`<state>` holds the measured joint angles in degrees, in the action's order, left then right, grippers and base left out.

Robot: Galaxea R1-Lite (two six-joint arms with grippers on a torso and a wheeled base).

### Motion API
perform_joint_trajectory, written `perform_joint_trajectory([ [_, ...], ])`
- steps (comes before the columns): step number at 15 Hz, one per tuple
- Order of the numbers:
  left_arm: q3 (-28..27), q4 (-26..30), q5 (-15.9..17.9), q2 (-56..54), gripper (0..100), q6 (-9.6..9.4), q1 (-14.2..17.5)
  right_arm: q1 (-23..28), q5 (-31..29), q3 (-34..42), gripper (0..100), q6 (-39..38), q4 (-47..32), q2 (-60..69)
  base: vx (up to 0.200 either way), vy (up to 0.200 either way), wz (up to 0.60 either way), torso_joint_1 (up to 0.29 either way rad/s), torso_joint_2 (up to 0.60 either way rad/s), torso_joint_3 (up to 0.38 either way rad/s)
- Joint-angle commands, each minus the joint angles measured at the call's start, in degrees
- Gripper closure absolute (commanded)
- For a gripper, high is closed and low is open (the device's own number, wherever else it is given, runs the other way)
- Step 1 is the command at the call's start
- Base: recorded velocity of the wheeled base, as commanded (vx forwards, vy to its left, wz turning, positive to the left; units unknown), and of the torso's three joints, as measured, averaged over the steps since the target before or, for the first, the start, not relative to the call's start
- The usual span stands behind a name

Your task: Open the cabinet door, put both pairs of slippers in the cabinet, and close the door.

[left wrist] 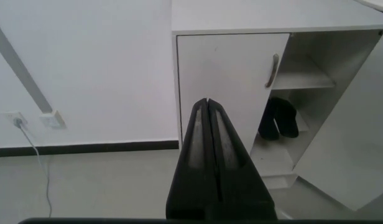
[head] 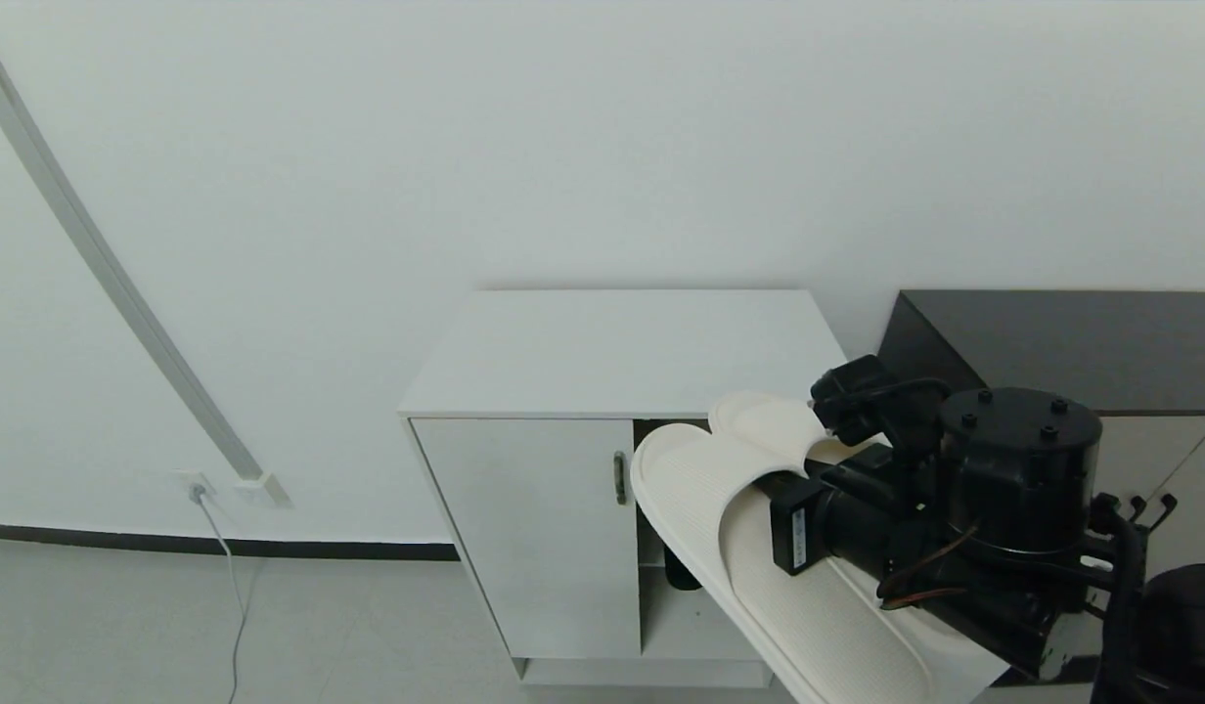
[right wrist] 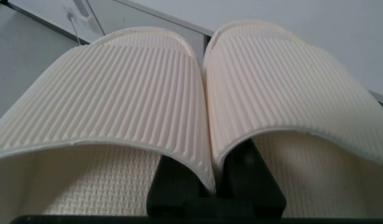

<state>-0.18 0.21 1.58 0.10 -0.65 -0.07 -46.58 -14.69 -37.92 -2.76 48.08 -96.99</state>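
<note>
White cabinet (head: 612, 352) on a grey floor (head: 104, 626) against a white wall (head: 563, 147), its right half open. I see my right pincer (right wrist: 215, 193) clamping the cream slippers (head: 700, 489) by their straps, before the opening. The left wrist view adds black slippers (left wrist: 278, 118) on the lower shelf, and my left pincer (left wrist: 207, 109) closed, empty.

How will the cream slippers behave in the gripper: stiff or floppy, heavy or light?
The cream slippers are probably light: the right gripper holds both by their adjoining inner edges alone. Their ribbed uppers stand arched without sagging, so they seem fairly stiff. The ribs likely resist slipping.
</note>
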Motion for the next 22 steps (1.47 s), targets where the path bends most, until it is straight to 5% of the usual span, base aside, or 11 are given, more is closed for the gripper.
perform_joint_trajectory([
  [1,0.0,0.0,0.0,0.0,100,0.03,0.0,0.0,0.0,0.7,100,0.9,0.7,0.2,0.0,0.0,0.0,0.0,0.0,0.0],
  [22,0.0,0.0,0.0,0.0,100,0.03,0.0,-0.4,0.5,2.8,100,2.4,2.5,-0.7,0.0,0.0,-0.06,0.0,0.0,0.0],
])
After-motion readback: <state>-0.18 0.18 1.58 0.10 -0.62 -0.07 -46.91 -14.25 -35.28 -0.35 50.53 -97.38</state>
